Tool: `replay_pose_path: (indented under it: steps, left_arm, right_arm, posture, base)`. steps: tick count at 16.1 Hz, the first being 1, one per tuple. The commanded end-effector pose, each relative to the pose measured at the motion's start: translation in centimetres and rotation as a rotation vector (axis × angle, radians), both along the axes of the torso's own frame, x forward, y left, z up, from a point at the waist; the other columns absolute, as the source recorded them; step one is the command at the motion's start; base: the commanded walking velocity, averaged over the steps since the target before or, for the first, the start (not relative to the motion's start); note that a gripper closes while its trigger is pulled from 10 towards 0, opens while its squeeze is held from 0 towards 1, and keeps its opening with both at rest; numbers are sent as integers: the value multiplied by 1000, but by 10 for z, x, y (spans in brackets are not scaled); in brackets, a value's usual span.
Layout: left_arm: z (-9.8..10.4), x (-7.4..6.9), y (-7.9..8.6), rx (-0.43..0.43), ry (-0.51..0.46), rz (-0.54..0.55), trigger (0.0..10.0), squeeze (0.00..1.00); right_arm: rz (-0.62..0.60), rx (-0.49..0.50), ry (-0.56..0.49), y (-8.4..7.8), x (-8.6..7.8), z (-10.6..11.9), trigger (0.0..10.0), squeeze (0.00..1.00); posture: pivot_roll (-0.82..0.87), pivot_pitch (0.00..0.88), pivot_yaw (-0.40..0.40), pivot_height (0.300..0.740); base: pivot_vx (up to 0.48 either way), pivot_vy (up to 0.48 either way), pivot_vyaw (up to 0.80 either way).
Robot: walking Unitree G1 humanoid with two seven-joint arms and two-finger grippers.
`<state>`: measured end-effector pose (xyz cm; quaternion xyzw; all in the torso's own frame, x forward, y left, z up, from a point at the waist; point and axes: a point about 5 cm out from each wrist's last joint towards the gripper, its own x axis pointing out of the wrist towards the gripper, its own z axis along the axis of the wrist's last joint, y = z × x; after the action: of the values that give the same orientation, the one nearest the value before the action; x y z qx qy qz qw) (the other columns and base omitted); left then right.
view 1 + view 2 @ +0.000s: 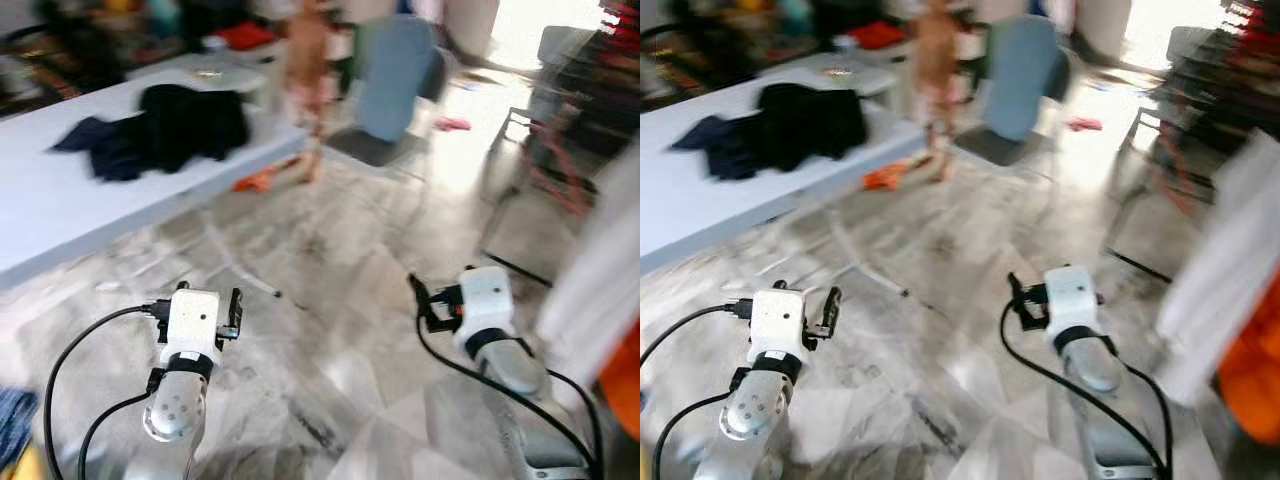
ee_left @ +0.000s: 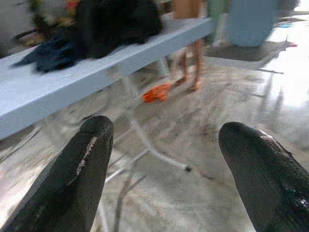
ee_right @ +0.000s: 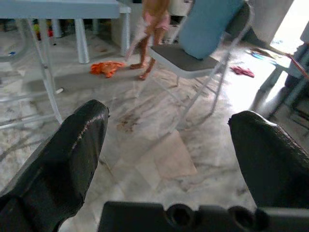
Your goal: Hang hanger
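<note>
Currently I see both arms held low over a polished marble floor (image 1: 330, 300) with grey veining and glossy reflections; the head views are motion-blurred. My left gripper (image 2: 164, 159) has its two rounded black fingers (image 2: 82, 169) spread well apart with nothing between them; one finger carries a pale scratch down its matte rubbery face. My right gripper (image 3: 169, 159) is likewise spread wide and empty.

Ahead on my left stands a long white surface (image 1: 60, 200), flat-topped on thin white metal legs. A heap of soft dark clothing (image 1: 170, 125), black over navy, lies crumpled on its top. A crumpled orange cloth (image 3: 107, 66) lies on the floor near the surface's legs. Beside it a person's bare legs (image 3: 147, 43) stand on the floor. Next to them is a folding chair (image 1: 390, 90) with a blue cushion leaning against its dark grey back, a grey seat and thin metal tube legs.

At my right edge hang a white fabric panel (image 1: 600, 270) and an orange one (image 1: 625, 385), both smeared by blur. I cannot make out a hanger anywhere.
</note>
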<state>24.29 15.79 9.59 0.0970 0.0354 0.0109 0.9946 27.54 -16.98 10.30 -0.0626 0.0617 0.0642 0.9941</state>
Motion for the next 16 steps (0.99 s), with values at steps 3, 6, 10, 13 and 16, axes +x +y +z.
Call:
replay_pose_path:
  steps: [3, 6, 10, 13, 16]
  left_arm:
    - [-1, -1, 9, 1, 14, 34, 10000, 0]
    - [1, 1, 7, -11, 12, 36, 10000, 0]
    - [1, 1, 7, -26, 20, 43, 10000, 0]
    - [0, 1, 5, -69, 33, 24, 10000, 0]
    - [2, -1, -2, -112, 33, -33, 10000, 0]
  right_arm:
    - [40, 15, -7, 11, 3, 2, 10000, 0]
    - [41, 20, -4, 12, 3, 2, 10000, 0]
    - [45, 22, -3, 12, 3, 2, 10000, 0]
    - [51, 26, -2, 12, 3, 2, 10000, 0]
    - [77, 28, -3, 15, 3, 3, 10000, 0]
  posture:
    - [-104, 0, 5, 740]
    - [-104, 0, 6, 740]
    - [-106, 0, 9, 740]
    - [-107, 0, 6, 740]
    - [-110, 0, 4, 740]
  base:
    - [0, 0, 800]
    - [0, 0, 800]
    - [0, 0, 800]
    - [0, 0, 800]
    - [0, 0, 800]
